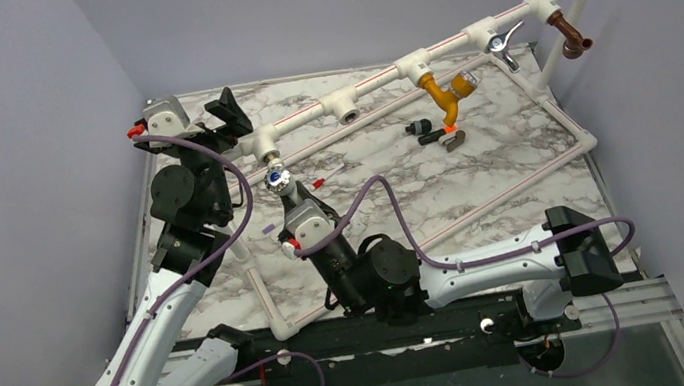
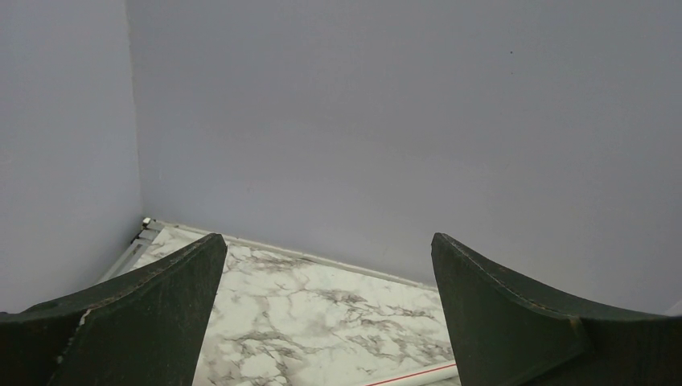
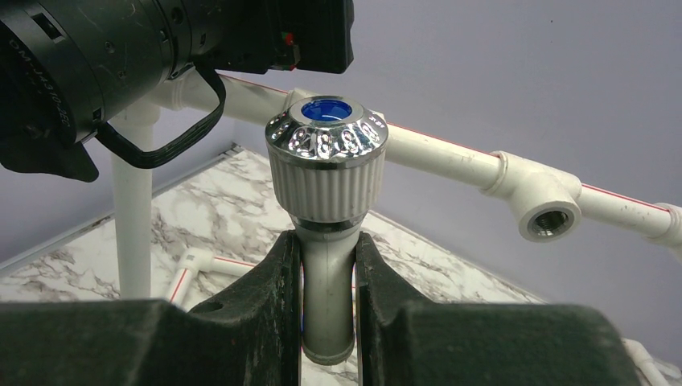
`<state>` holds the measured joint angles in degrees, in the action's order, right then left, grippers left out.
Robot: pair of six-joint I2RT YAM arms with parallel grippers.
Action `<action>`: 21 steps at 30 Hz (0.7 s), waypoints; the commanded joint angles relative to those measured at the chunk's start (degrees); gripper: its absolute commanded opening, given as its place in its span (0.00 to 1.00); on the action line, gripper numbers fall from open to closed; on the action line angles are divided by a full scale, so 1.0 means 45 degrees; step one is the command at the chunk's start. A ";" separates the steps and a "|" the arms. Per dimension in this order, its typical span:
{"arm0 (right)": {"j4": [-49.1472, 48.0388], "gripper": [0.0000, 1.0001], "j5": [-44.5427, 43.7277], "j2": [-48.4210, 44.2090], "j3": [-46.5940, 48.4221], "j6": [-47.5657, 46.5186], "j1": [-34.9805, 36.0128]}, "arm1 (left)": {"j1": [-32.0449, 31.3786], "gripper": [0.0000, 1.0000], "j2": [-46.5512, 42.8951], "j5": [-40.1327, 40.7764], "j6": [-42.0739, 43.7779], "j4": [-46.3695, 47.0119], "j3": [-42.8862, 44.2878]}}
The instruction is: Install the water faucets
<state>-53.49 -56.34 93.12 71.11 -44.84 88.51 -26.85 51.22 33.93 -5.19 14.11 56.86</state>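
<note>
The right gripper point(image 3: 328, 269) is clenching a small white plastic faucet with a shiny silver knob and a blue dot on top point(image 3: 327, 173). It is pinching the thin white stem between its two black fingers point(image 3: 280, 277). In the top view this white faucet point(image 1: 277, 176) is standing knob-up toward 10 o'clock from the middle of the grey-and-white marble bench point(image 1: 486, 168). It is sitting just under a tee joint of the white plastic pipe frame with a thin red stripe point(image 1: 373, 81). I cannot tell if they are touching.

The black left arm point(image 3: 96, 56) is hanging very near the knob, at its 11 o'clock, and crowding that side. The left gripper point(image 1: 227, 110) is gaping wide and holding nothing, up by the bench corner at 11 o'clock.

An empty tee socket point(image 1: 344, 107) is waiting at 2 o'clock from the white faucet. Farther along the pipe, a mustard-yellow faucet point(image 1: 445, 90), a chrome-levered faucet point(image 1: 503, 39) and a brown faucet point(image 1: 573, 34) are sticking out of their sockets. A black-and-orange faucet point(image 1: 435, 129) is lying loose on the bench, at 6 o'clock from the yellow one.

Grey walls are closing in the bench at 9, 12 and 3 o'clock. Bare marble is showing inside the frame toward 3 o'clock.

Tiny raised marks are running round the knob's rim, and small white print is showing on the left arm, but both are too blurry to read.
</note>
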 commanded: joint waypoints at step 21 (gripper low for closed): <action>0.0146 0.01 0.0156 0.0512 0.0457 0.0516 -0.0060 | 0.0010 0.99 -0.0212 0.1497 0.0379 -0.1869 -0.0564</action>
<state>-53.89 -56.75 93.65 71.20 -44.38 88.58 -26.85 51.22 34.00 -4.99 14.13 56.86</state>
